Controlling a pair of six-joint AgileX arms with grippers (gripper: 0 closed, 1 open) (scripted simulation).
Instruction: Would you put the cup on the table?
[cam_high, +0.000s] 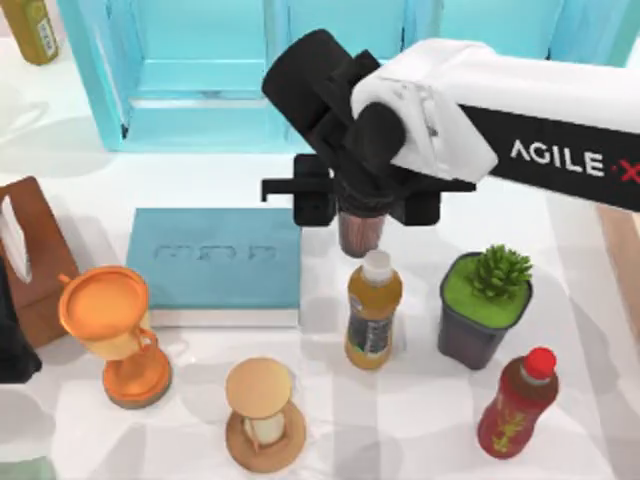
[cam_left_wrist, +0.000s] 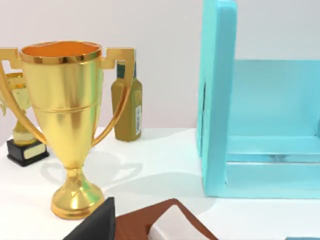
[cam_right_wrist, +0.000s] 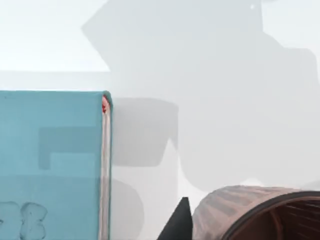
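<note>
Near the middle of the surface (cam_high: 420, 420), just right of the teal book (cam_high: 215, 258), the cup (cam_high: 361, 232) hangs upright beneath the right claw (cam_high: 362, 205), whose two fingers are closed against its ribbed side. Whether the cup's base touches the white surface cannot be told from above. From the right wrist camera the cup's ribbed wall and dark rim (cam_right_wrist: 250, 212) sit beside the book's spine edge (cam_right_wrist: 105, 165). Just in front of the cup stands a yellow bottle with a white cap (cam_high: 373, 310); to its right are a potted succulent (cam_high: 487, 305) and a red bottle (cam_high: 517, 402). An orange goblet (cam_high: 112, 332) and a tan hourglass piece (cam_high: 262, 412) stand nearer the left. The left claw's state cannot be told; its wrist camera faces a gold trophy (cam_left_wrist: 67, 125).
</note>
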